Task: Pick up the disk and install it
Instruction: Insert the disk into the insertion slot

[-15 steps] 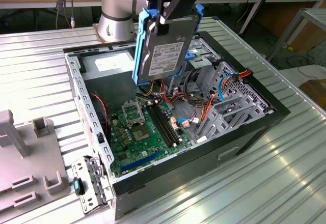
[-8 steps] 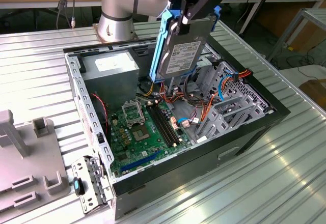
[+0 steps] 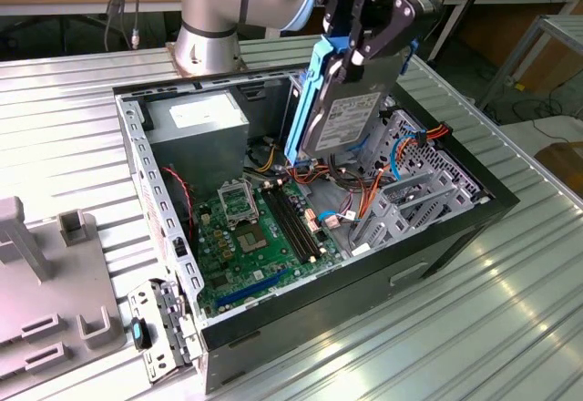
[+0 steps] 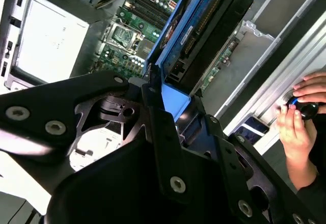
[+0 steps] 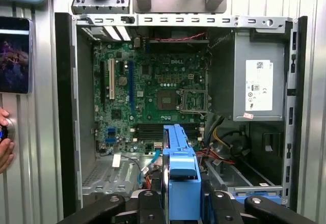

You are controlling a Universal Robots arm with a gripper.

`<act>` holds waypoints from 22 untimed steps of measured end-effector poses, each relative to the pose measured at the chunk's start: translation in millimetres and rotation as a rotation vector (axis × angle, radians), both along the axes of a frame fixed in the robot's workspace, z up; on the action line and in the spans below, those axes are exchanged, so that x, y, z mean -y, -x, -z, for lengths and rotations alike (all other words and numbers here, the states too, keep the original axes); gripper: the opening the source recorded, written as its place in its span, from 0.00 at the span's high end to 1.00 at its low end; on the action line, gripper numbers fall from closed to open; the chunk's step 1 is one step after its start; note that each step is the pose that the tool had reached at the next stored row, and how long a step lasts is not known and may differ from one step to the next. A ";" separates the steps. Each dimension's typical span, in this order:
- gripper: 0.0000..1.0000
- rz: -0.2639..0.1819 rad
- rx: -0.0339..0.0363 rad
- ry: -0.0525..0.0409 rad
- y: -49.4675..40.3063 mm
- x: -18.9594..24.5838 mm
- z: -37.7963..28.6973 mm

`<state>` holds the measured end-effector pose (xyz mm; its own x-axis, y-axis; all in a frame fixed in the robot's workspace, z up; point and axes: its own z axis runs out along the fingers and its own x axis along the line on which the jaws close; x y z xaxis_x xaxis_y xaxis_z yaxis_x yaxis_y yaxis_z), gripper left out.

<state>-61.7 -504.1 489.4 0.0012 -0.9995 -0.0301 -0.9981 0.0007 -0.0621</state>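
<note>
A ribbed metal counter (image 3: 437, 328) carries an open computer case (image 3: 301, 305) lying on its side. My end effector (image 3: 353, 55) hangs above the case, clamped tight on the upper end of the disk (image 3: 346, 118). The disk hangs steeply tilted, almost on edge, and its lower end is just over the cables and the motherboard (image 3: 246, 228) directly below the end effector. I judge the disk to be dense and stiff for its size, with a smooth metal body that could slide under a light pinch. It is also sensitive to knocks, so the blue carrier rails seem the better place to grip than the bare faces or the connector edge. Those rails are plastic and will probably give a little under load. In both wrist views the end effector's black body covers the contact itself, so I cannot tell how much of the rail the pads actually bear on. The second wrist view cuts off the disk's far end. In the exterior view the disk hides part of the metal drive cage (image 3: 419, 182) behind it. A person's hand (image 4: 300, 117) rests on the counter beside the case, well off to the end effector's side.
</note>
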 end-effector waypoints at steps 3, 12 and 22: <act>0.63 0.000 0.0000 0.0000 -0.6 11.9 0.5; 0.63 0.000 -0.0003 0.0002 -25.8 15.9 1.4; 0.63 0.000 -0.0008 0.0000 -43.5 40.2 3.7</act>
